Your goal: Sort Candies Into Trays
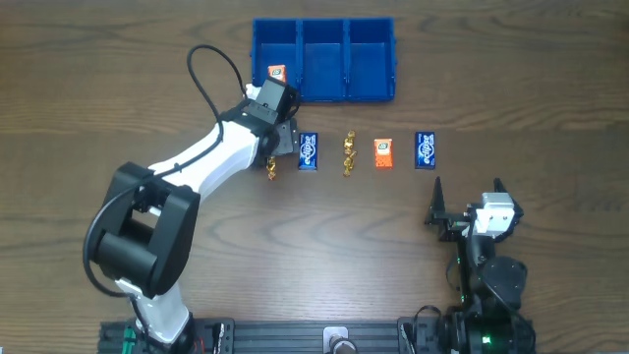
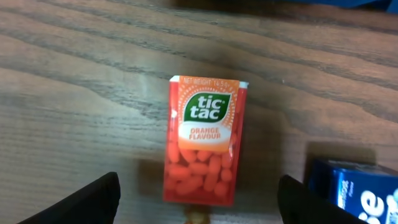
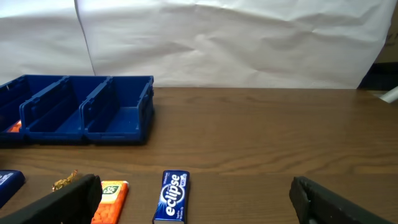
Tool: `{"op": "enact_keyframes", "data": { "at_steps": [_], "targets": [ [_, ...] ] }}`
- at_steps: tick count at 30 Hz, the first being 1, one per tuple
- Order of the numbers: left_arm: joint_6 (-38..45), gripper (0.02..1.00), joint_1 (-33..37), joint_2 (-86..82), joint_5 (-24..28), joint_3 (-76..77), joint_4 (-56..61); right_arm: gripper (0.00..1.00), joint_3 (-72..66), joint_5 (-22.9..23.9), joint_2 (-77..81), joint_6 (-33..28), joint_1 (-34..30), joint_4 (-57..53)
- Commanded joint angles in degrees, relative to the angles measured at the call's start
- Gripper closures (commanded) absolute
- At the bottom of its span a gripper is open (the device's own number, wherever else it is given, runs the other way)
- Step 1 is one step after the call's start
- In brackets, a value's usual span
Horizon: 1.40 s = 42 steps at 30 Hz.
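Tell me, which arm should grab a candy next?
Left. The left gripper is open right above the orange plastic candy box on the wooden table, while the right gripper has no candy under it.

You have an orange candy box [image 2: 202, 140] lying flat, label up, on the bench [image 2: 74, 93] under the left gripper [image 2: 198, 178], between its spread fingers. A blue candy box [image 2: 357, 190] lies just outside one finger, and the blue three-compartment tray [image 1: 324, 97] stands beyond.
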Motion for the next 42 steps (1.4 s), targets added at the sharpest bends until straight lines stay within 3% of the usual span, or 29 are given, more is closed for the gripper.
{"op": "enact_keyframes", "data": {
  "at_steps": [1,16,22,25,31,36,42],
  "targets": [
    [1.3,0.22,0.4,3.0,-0.2,2.6,0.3,0.001,0.0,-0.1,-0.4,0.6,0.3,-0.5],
    [4.3,0.308,0.4,4.9,-0.2,2.6,0.3,0.001,0.0,-0.1,-0.4,0.6,0.3,-0.5],
    [4.3,0.636,0.6,4.8,-0.1,2.7,0.4,0.001,0.0,-0.1,-0.4,0.6,0.3,-0.5],
    [4.3,0.702,0.7,4.8,0.2,3.5,0.2,0.001,0.0,-0.1,-0.4,0.6,0.3,-0.5],
    [4.3,0.722,0.3,-1.3,-0.1,8.1,-5.6,0.001,0.0,-0.1,-0.4,0.6,0.3,-0.5],
    [5.8,0.722,-0.2,-10.1,-4.7,18.5,-12.0,0.003,0.0,-0.1,-0.4,0.6,0.3,-0.5],
    [10.1,0.724,1.8,0.1,-7.3,36.2,-14.8,0.001,0.0,-0.1,-0.4,0.6,0.3,-0.5]
  ]
}}
